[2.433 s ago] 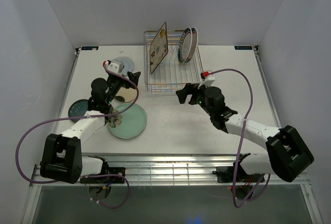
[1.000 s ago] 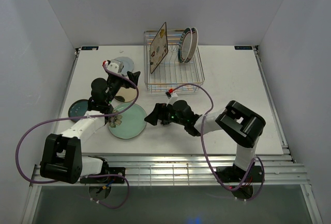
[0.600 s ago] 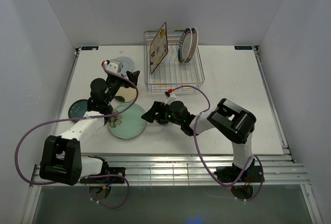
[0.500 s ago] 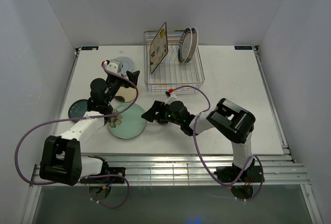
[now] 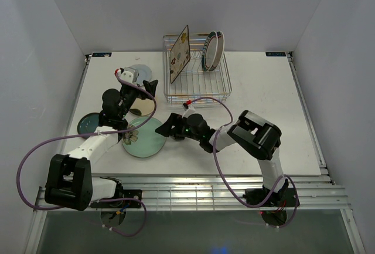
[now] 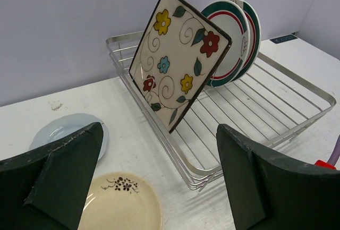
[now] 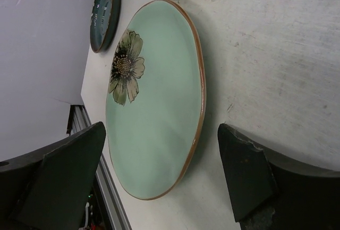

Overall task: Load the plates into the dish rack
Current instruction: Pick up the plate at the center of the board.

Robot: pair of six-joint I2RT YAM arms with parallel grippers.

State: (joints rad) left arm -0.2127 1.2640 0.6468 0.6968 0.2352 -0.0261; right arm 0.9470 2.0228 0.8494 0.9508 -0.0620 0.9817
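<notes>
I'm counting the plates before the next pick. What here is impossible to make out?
Top view: the cream plate lies partly under the left hand; the left arm covers part of the pale green plate.
Left wrist view: the rear rimmed plate is mostly behind the front rimmed plate; a finger cuts off the blue-grey plate.
Right wrist view: the dark teal plate is seen nearly edge-on, its pattern unreadable.

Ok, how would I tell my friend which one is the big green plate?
From the silver dish rack at the back of the table, come forward and left to the plates lying flat. The pale green plate is the biggest there, with a brown rim and one flower; the dark teal plate and cream plate nearby are smaller.
</notes>
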